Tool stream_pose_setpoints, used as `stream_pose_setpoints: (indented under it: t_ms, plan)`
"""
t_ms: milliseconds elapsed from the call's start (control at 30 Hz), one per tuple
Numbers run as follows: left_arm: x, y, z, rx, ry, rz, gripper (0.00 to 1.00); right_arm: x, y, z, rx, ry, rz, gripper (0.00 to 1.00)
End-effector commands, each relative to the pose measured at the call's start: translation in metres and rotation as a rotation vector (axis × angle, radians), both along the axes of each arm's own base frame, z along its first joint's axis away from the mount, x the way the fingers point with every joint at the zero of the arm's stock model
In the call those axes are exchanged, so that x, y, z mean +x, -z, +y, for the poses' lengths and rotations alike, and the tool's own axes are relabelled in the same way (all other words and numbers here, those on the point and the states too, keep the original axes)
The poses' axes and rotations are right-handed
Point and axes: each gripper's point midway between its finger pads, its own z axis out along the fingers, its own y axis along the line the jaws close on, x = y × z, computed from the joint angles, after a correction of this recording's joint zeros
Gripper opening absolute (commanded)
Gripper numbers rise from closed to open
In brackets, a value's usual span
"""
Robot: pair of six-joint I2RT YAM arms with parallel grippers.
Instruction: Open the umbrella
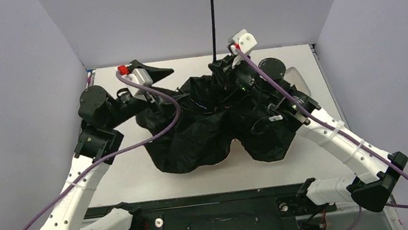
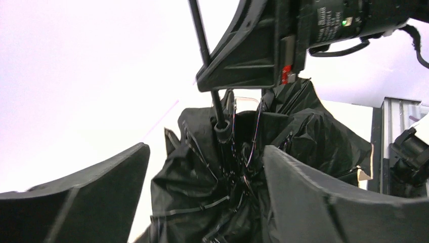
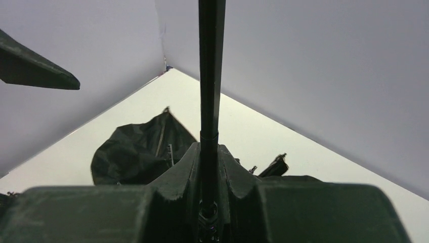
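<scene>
Top external view: black-lined fabric folding umbrella (image 1: 215, 131) lies inverted, its thin black shaft (image 1: 214, 28) pointing to 12 o'clock. The nearer right gripper (image 1: 221, 66) clamps the shaft's base. The left gripper (image 2: 205, 152) sits spread at 9 o'clock.

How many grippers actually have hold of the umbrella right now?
1. The right gripper has its fingers closed on the shaft just above the canopy. The left gripper is open beside the canopy and appears to grip nothing.
</scene>
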Motion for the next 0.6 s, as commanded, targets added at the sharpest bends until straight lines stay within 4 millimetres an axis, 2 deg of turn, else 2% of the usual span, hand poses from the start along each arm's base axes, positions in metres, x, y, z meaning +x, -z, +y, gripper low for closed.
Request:
stream_pose_setpoints:
  t_ms: [0, 100, 167, 233, 367, 567]
  plan:
    - [0.007, 0.001, -0.024, 0.058, 0.038, -0.117, 0.73, 0.000, -0.050, -0.008, 0.138, 0.055, -0.106, 0.00]
    - [-0.001, 0.013, -0.044, 0.093, 0.099, -0.151, 0.51, 0.003, -0.051, -0.004, 0.154, 0.060, -0.096, 0.00]
    - [-0.006, 0.021, -0.056, 0.134, 0.124, -0.196, 0.40, 0.004, -0.052, -0.001, 0.162, 0.061, -0.089, 0.00]
    - [-0.007, 0.038, -0.067, 0.187, 0.142, -0.203, 0.31, 0.004, -0.053, 0.002, 0.172, 0.062, -0.085, 0.00]
    - [-0.004, 0.068, -0.088, 0.273, 0.186, -0.230, 0.23, 0.009, -0.052, 0.009, 0.189, 0.070, -0.070, 0.00]
    - [0.003, 0.104, -0.113, 0.334, 0.210, -0.218, 0.20, 0.012, -0.052, 0.015, 0.205, 0.069, -0.058, 0.00]
